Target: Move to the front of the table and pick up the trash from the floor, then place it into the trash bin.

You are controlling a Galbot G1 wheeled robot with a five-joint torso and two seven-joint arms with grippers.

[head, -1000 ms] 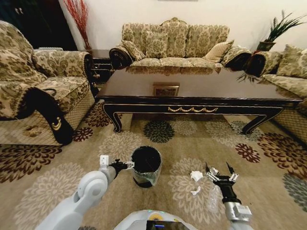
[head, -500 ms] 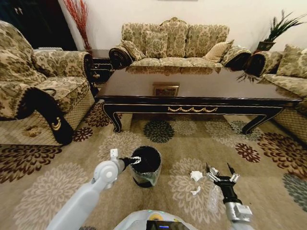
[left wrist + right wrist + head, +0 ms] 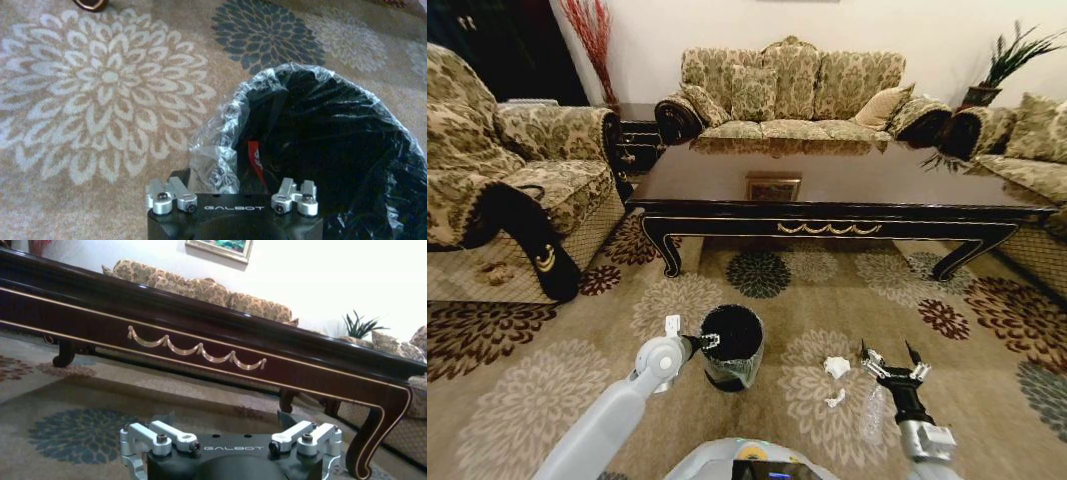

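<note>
The trash bin (image 3: 732, 352), black with a thin liner, stands on the floor (image 3: 547, 390) in front of the table (image 3: 827, 190). My left gripper (image 3: 710, 341) reaches over the bin's near rim. In the left wrist view it (image 3: 241, 172) hangs above the bin's (image 3: 333, 150) dark opening, open and empty, with a trash wrapper with red (image 3: 253, 157) down inside. Two white paper bits of trash (image 3: 836, 366) lie on the carpet right of the bin. My right gripper (image 3: 889, 360) hovers just right of them, open and holding nothing.
A clear plastic item (image 3: 872, 410) lies on the carpet beside my right arm. An armchair (image 3: 507, 190) stands at the left, a sofa (image 3: 787, 95) behind the table and another seat (image 3: 1027, 170) at the right. Open carpet lies between bin and table.
My left gripper has moved right, from beside the bin to over its rim, then dipped slightly. The right gripper has hardly moved.
</note>
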